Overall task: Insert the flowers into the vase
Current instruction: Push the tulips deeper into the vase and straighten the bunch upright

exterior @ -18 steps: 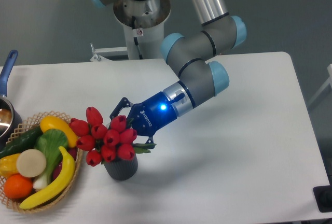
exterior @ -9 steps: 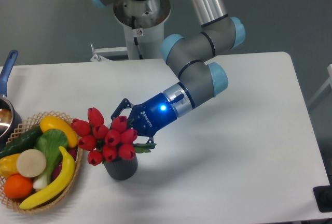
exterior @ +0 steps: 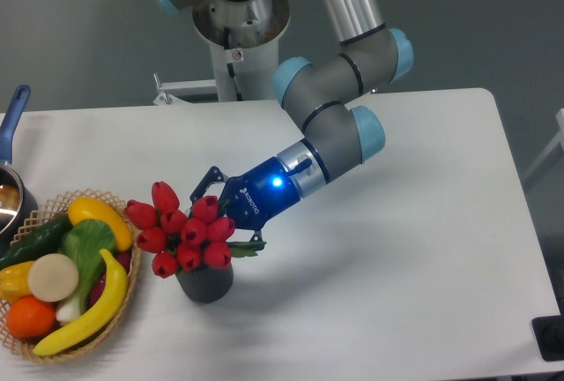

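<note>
Item: flowers [exterior: 183,229], a bunch of red tulip buds with green leaves. Location: stems down in the mouth of the vase [exterior: 205,280], buds fanned above the rim and leaning left toward the wicker basket [exterior: 130,280] of toy fruit and vegetables.

Item: vase, dark grey, ribbed, upright on the white tabletop [exterior: 397,249], just right of the basket.

Item: gripper [exterior: 214,203], blue body, lamp lit. Position: close above and to the right of the vase, angled down-left along the arm's line, its tip at the bunch's upper right side. State: the buds hide the fingertips, so whether it clasps the stems or has let go cannot be told.

Governing relation: the bunch's long axis tilts, roots at the vase below, heads up-left; the vase lies below and slightly left of the gripper. Judgement: insertion looks nearly done; seating and release remain.
</note>
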You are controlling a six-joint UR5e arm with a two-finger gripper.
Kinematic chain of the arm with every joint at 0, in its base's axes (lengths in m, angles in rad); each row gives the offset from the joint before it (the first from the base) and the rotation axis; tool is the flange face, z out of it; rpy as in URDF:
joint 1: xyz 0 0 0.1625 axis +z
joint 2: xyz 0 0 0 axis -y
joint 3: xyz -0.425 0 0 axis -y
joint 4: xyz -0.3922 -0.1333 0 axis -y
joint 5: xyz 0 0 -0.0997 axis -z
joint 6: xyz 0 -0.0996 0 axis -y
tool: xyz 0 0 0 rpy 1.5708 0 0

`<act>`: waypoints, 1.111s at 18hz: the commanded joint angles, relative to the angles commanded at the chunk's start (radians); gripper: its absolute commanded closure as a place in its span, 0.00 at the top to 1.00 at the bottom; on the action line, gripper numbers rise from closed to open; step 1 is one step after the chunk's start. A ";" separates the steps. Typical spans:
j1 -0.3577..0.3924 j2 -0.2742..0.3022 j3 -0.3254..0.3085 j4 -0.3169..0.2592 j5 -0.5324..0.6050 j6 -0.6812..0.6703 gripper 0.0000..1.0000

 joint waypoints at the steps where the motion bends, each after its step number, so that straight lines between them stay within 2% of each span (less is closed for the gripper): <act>1: 0.000 0.000 0.000 0.000 0.000 0.002 0.43; 4: 0.000 0.000 0.000 0.000 0.000 0.002 0.49; 5: 0.000 0.000 0.000 0.000 0.000 0.002 0.54; 7: 0.000 0.000 0.000 0.000 0.000 0.002 0.70; 12: 0.002 0.000 0.000 0.000 0.002 0.002 0.81; 14: 0.003 0.000 0.000 0.000 0.002 0.003 0.94; 16: 0.005 0.003 0.002 0.000 0.003 0.003 0.99; 20: 0.008 0.014 0.002 0.000 0.009 0.002 1.00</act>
